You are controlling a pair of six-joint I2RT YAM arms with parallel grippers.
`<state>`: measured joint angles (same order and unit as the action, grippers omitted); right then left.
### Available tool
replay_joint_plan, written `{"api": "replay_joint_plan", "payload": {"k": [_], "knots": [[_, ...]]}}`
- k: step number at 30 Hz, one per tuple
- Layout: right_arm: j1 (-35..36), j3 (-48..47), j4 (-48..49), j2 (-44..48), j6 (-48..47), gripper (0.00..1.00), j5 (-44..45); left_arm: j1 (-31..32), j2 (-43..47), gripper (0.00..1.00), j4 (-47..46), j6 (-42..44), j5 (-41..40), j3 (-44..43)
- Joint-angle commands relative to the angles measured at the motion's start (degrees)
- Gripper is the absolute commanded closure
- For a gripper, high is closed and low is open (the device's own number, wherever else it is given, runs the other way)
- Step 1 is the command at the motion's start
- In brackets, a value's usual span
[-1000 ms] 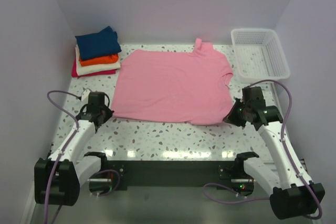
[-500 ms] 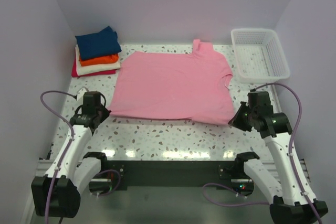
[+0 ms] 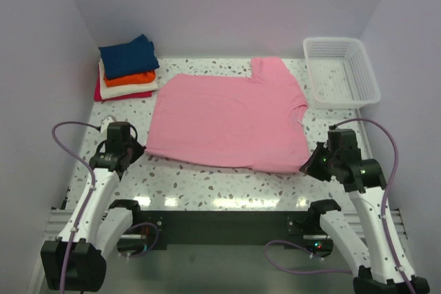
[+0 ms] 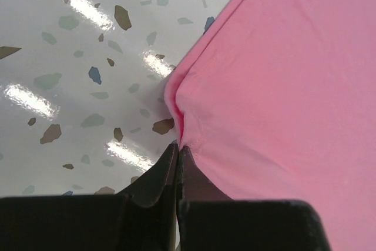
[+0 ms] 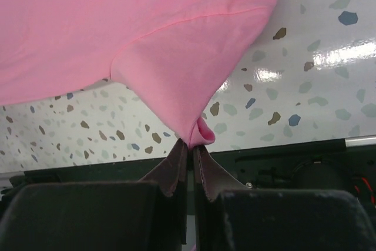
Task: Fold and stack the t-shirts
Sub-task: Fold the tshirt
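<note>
The light pink t-shirt (image 3: 231, 111) lies spread on the speckled table, folded once, one sleeve at the far right. My left gripper (image 3: 140, 149) is shut on its near left corner; the left wrist view shows the jaws (image 4: 178, 148) pinching the hem of the pink cloth (image 4: 282, 86). My right gripper (image 3: 308, 166) is shut on the near right corner, lifted a little; the right wrist view shows the jaws (image 5: 190, 144) clamped on a bunched tip of the cloth (image 5: 147, 33). A stack of folded shirts, navy (image 3: 128, 54), orange (image 3: 129, 78), cream-white and red, sits at the far left.
A white plastic mesh basket (image 3: 341, 71) stands at the far right corner. The table's dark front edge (image 3: 227, 222) runs just in front of the grippers. Lilac walls close in the left, back and right.
Both grippers have pulled the shirt's near edge toward the front of the table. The whole shirt has slid nearer, and the right arm has drawn back further.
</note>
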<state>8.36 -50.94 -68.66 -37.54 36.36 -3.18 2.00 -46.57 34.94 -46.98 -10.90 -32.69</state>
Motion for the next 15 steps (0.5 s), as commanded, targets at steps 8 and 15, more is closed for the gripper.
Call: {"api": "replay_joint_plan", "payload": {"k": [8,15], "knots": [[0.17,1.9,23.04,-17.8,-0.06,1.0,-3.33,-0.42,-17.58,1.0,-14.28,0.57,3.87,-4.66],[-0.01,-2.06,31.48,-30.46,-2.08,0.99,-2.88,-0.42,-28.47,1.0,-17.62,0.84,2.99,-10.2]]}}
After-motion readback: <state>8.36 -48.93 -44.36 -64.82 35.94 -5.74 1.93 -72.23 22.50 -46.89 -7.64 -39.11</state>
